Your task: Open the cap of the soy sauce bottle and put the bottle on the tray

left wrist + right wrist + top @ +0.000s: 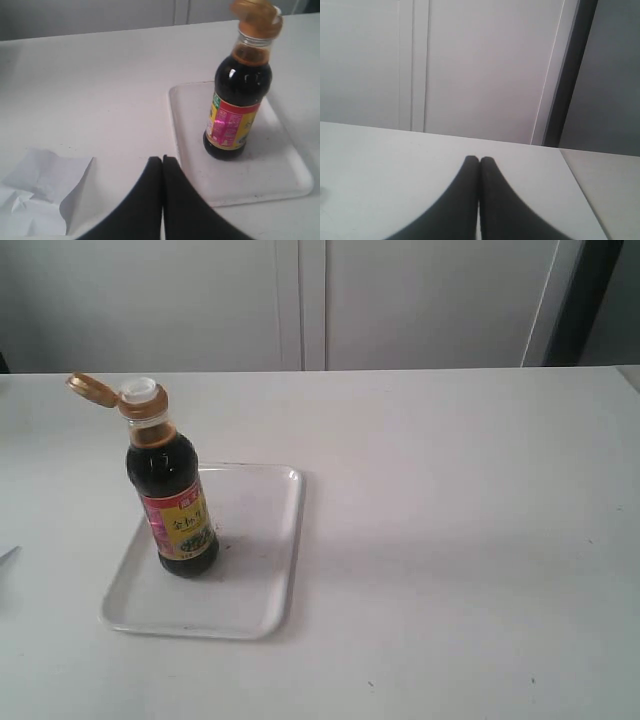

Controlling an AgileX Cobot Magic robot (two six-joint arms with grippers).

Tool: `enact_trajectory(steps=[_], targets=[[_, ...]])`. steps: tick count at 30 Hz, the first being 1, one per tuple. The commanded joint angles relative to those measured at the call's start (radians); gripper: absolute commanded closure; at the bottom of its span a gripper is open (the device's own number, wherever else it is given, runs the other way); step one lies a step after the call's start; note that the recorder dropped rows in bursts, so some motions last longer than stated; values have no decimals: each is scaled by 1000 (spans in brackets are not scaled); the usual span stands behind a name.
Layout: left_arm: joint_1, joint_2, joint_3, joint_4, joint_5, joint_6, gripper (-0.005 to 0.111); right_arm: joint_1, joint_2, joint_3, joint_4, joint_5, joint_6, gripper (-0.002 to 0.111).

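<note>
The soy sauce bottle [173,492] stands upright on the white tray [255,570], toward the tray's left side. Its orange-brown cap [89,389] is flipped open to the left, baring the white spout [140,391]. The left wrist view shows the same bottle [238,105] on the tray [265,175] with the cap [250,10] tipped back. My left gripper [162,159] is nearly shut, hovering over the table just short of the tray's edge. My right gripper [479,160] is shut and empty over bare table, far from the bottle. Neither gripper appears in the exterior view.
A crumpled white paper [40,192] lies on the table beside the left gripper; a sliver of the paper [6,556] shows at the exterior view's left edge. White cabinet doors [300,300] back the table. The table's right edge [580,190] runs near the right gripper.
</note>
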Motion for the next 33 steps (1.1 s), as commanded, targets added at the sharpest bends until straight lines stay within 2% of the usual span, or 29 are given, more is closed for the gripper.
enact_trajectory(steps=[1,12,20,25,33], targets=[[3,-27,16,-81,-11,133,107,-4,-7,7,5,-7,8,108],[128,-171,134,-94,-13,160,107,-4,-7,7,5,-7,11,108],[218,-251,210,-166,-15,234,107,-4,-7,7,5,-7,11,108],[258,-318,276,-187,-15,234,107,-4,-7,7,5,-7,11,108],[303,-320,355,-198,-18,232,107,-4,-7,7,5,-7,11,108]])
